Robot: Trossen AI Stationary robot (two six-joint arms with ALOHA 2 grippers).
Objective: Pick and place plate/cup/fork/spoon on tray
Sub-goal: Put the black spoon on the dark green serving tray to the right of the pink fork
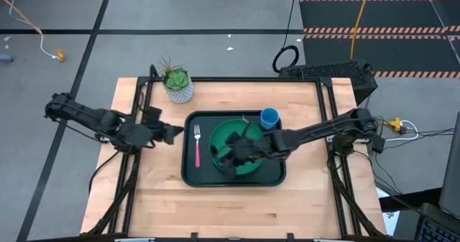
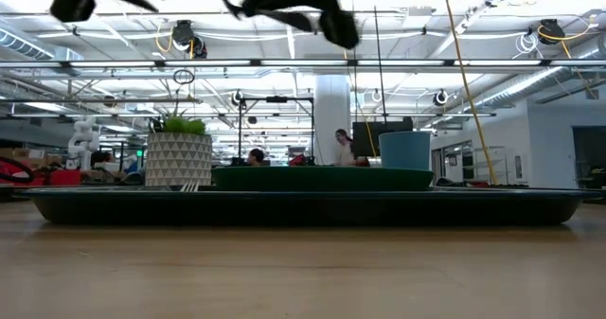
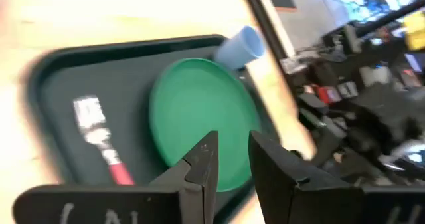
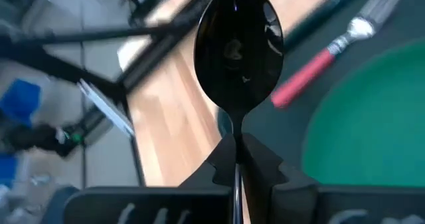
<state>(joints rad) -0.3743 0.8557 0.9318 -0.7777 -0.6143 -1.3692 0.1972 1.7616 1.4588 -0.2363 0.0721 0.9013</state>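
The dark tray (image 1: pixel 192 171) lies mid-table. On it rest the green plate (image 1: pixel 248 136), the light-blue cup (image 1: pixel 269 117) upright at its far right corner, and the pink-handled fork (image 1: pixel 197 146) flat on its left part. My right gripper (image 1: pixel 228 156) hovers over the plate's left part, shut on the black spoon (image 4: pixel 239 48). My left gripper (image 1: pixel 175 133) hangs open and empty just beyond the tray's left rim. In the left wrist view its fingers (image 3: pixel 229 164) stand apart above the plate (image 3: pixel 192 111). My right gripper pinches the spoon's thin handle (image 4: pixel 237 136) just behind the bowl, between its two fingers. The bowl (image 4: pixel 239 48) sticks out ahead of the fingertips, in line with the fingers. The spoon is lifted clear of the tray and plate.
A white speckled plant pot (image 1: pixel 178 86) stands on the table beyond the tray's far left corner. Bare wood lies on the near side of the tray and to its left and right. In the low view both grippers (image 2: pixel 294 2) hang well above the tray (image 2: pixel 303 205).
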